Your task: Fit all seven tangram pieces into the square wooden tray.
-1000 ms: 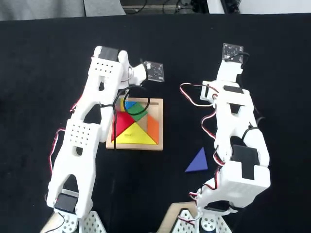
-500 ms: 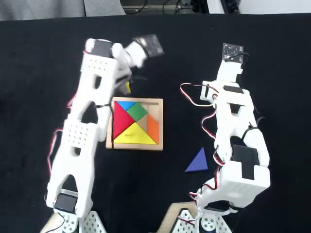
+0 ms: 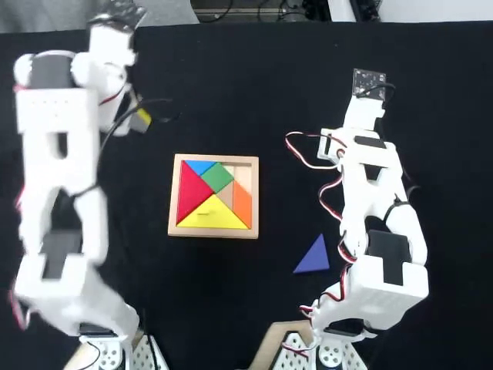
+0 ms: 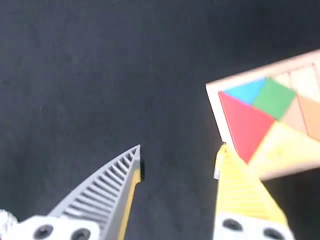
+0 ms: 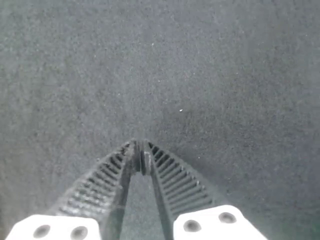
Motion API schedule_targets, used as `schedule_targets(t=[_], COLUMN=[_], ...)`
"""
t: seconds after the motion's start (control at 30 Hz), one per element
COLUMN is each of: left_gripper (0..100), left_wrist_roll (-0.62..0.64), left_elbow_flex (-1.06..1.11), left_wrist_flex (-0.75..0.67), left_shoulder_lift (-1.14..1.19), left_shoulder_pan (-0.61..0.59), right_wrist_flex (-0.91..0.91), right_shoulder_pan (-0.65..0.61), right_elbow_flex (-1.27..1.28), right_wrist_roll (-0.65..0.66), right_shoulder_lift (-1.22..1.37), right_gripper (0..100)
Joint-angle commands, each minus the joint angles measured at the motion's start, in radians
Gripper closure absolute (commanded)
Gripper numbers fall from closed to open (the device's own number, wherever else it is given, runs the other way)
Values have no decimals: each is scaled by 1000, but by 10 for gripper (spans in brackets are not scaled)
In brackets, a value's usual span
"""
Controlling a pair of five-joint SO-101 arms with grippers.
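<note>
Across the black desk [image 3: 308,77] the left arm has swung clear of the square wooden tray [image 3: 214,233], so we judge its last placing finished. The tray sits mid-desk, mostly filled with coloured pieces, bare wood showing at 1 corner. The blue triangle [image 3: 313,256] lies loose beside the right arm. The left hand [image 4: 180,152] hangs apart and empty; the right hand [image 5: 138,150] is pressed together on nothing
</note>
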Motion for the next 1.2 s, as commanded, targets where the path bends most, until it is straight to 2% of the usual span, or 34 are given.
schedule_targets(t=[0.0, 0.13, 0.23, 0.37, 0.43, 0.63, 0.73, 0.83, 1.0, 1.17], left_gripper=[759, 759, 759, 759, 759, 759, 759, 759, 759, 759], left_wrist_roll=[15, 15, 20, 94, 143, 313, 393, 440, 431, 384], left_elbow_flex=[263, 527, 748, 1029, 1161, 1560, 1676, 1756, 1817, 1882], left_wrist_flex=[-8, -124, -250, -422, -522, -928, -1046, -1117, -1132, -1135], left_shoulder_lift=[-400, -641, -783, -905, -942, -976, -977, -977, -980, -1080], left_shoulder_pan=[-31, -84, -137, -203, -226, -255, -245, -237, -232, -229], right_wrist_flex=[-12, 17, 152, 371, 465, 772, 848, 868, 850, 746], right_shoulder_pan=[5, 14, 6, 5, 5, 32, 86, 123, 120, 124], right_elbow_flex=[-39, -25, -28, -15, 15, 143, 222, 309, 444, 533], right_wrist_roll=[9, 9, 11, 38, 157, 663, 781, 852, 1011, 1034], right_shoulder_lift=[-5, -16, -88, -294, -394, -607, -644, -645, -650, -645], right_gripper=[986, 986, 986, 986, 986, 986, 986, 987, 987, 987])
